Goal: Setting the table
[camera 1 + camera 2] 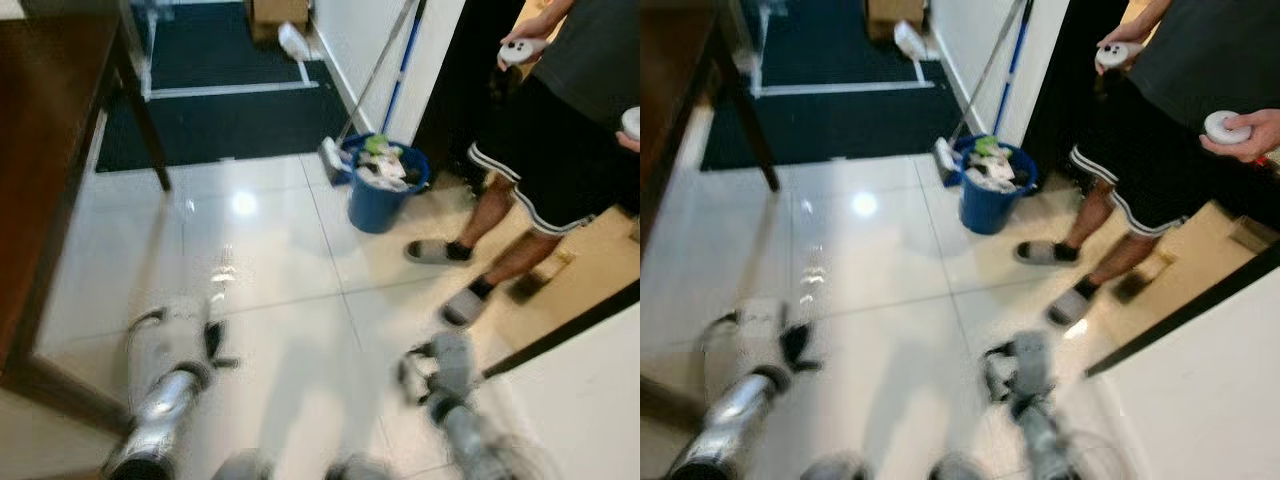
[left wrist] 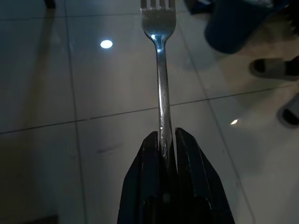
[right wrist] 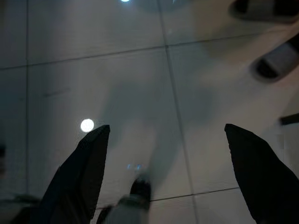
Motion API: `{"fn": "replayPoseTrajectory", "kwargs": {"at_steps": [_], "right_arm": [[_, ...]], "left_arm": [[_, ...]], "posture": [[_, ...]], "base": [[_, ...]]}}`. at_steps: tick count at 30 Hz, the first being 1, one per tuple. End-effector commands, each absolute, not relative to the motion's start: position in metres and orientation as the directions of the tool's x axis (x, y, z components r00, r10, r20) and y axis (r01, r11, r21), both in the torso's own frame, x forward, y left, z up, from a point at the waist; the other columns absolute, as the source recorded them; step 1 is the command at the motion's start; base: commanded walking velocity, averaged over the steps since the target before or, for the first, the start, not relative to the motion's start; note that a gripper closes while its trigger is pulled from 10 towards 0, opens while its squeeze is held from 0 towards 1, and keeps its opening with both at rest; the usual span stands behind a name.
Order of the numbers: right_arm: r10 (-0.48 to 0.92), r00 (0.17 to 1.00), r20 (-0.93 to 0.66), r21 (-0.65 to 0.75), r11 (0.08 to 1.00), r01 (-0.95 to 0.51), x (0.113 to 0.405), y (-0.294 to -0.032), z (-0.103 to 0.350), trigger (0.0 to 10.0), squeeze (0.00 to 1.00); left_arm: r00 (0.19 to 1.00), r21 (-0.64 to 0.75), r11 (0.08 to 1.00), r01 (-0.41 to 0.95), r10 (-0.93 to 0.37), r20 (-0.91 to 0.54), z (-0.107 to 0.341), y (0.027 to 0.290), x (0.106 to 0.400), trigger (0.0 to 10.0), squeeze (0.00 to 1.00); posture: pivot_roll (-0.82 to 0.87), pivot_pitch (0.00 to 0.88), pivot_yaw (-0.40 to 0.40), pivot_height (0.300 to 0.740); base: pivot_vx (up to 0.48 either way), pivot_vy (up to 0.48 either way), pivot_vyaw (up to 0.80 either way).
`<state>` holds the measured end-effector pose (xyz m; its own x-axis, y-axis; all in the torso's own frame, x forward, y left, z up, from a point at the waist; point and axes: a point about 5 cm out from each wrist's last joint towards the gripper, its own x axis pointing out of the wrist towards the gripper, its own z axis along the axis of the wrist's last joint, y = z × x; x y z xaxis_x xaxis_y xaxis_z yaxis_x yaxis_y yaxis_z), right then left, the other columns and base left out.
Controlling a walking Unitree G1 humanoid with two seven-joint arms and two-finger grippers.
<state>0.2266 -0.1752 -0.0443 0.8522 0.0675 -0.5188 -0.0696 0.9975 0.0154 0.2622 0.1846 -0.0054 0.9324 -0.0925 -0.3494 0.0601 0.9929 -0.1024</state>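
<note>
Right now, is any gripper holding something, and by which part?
The left gripper holds a metal fork by the lower end of its handle, tines pointing away. The right gripper is open and holds nothing.

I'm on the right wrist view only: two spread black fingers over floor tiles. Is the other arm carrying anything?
Observer: Yes. The left claw is shut on a fork, gripped by the handle, tines pointing away.
Operator: Anything ahead of me?
Observer: A blue bucket full of rubbish stands by the wall, mop handles leaning above it.
Operator: Where's the table?
Observer: A dark wooden table is on your left.
Operator: Whose slippers are those?
Observer: A person stands ahead on your right, holding white controllers.
</note>
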Motion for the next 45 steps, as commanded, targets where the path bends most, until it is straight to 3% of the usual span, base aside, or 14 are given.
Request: {"fn": "replayPoseTrajectory", "kwargs": {"at_steps": [1, 45], "right_arm": [[0.050, 0.840, -0.540, 0.005, 0.998, -0.057, 0.220, -0.182, -0.048, 10.0, 0.00], [0.022, 0.789, -0.614, -0.020, 0.999, -0.043, 0.201, -0.190, -0.062, 10.0, 0.00]], "left_arm": [[0.929, -0.112, 0.991, 0.078, -0.113, -0.354, -0.008, 0.179, 0.260, 10.0, 0.00], [0.905, -0.095, 0.990, 0.106, -0.136, -0.404, -0.018, 0.176, 0.251, 10.0, 0.00]], "posture": [[0.05, 0.071, 0.019, 0.740], [0.04, 0.077, 0.024, 0.740]], "base": [[0.326, 0.000, 0.00], [0.314, 0.000, 0.00]]}}
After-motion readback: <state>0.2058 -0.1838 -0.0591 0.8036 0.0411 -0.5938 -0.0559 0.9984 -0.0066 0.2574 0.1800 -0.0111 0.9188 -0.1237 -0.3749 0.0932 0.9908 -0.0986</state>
